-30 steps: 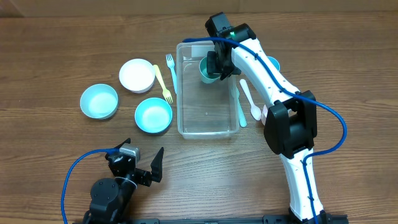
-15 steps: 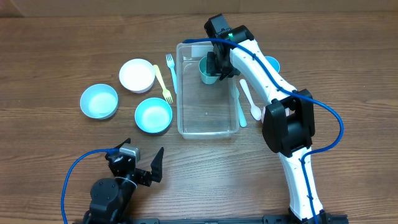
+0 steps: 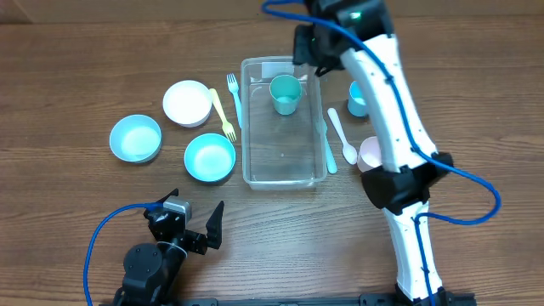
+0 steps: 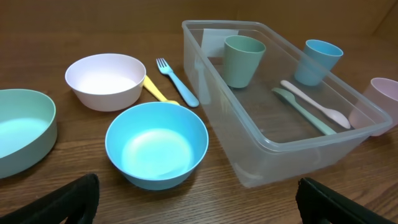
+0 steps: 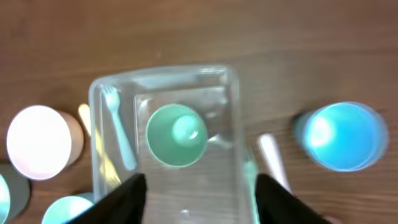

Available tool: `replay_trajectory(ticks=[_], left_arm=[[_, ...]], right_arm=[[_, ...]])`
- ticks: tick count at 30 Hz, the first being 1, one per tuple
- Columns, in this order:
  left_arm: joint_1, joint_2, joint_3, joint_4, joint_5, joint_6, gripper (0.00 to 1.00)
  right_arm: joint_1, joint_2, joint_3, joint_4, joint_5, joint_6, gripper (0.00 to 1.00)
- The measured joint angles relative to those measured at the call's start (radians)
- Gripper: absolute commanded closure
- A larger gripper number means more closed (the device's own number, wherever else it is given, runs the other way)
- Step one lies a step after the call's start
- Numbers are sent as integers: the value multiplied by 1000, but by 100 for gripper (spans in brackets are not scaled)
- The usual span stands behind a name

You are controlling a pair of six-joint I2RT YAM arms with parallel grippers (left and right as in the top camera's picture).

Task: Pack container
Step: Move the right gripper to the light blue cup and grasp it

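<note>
The container (image 3: 285,157), smooth clear plastic with rounded corners and a rim, lies on the wood-grain table (image 3: 76,51). A matte green cup (image 3: 285,93) stands upright at its far end, with open floor nearer. The right tool (image 5: 200,200) hangs spread above that end, touching nothing. The left tool (image 3: 197,217), also spread, sits beyond its near-left corner.

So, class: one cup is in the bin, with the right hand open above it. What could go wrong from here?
1. The green cup stands upright in the container; anything lowered beside it could tip it.
2. The white spoon lies flat near the container's right wall, so the right hand may bump that wall grasping it.
3. The pink cup sits beside the right arm and could be knocked.
</note>
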Motion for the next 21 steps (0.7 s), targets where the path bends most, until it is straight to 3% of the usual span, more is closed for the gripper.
replay_trajectory(ticks=[4, 6, 9, 13, 21], left_arm=[[0, 0, 0, 0, 0, 0, 0], [0, 0, 0, 0, 0, 0, 0], [0, 0, 0, 0, 0, 0, 0], [0, 0, 0, 0, 0, 0, 0], [0, 0, 0, 0, 0, 0, 0]], right_arm=[[-196, -13, 18, -35, -14, -4, 40], [-344, -13, -28, -31, -28, -5, 40], [-446, -13, -163, 6, -37, -7, 40], [-439, -13, -405, 103, -85, -23, 40], [-377, -12, -621, 262, -137, -61, 40]])
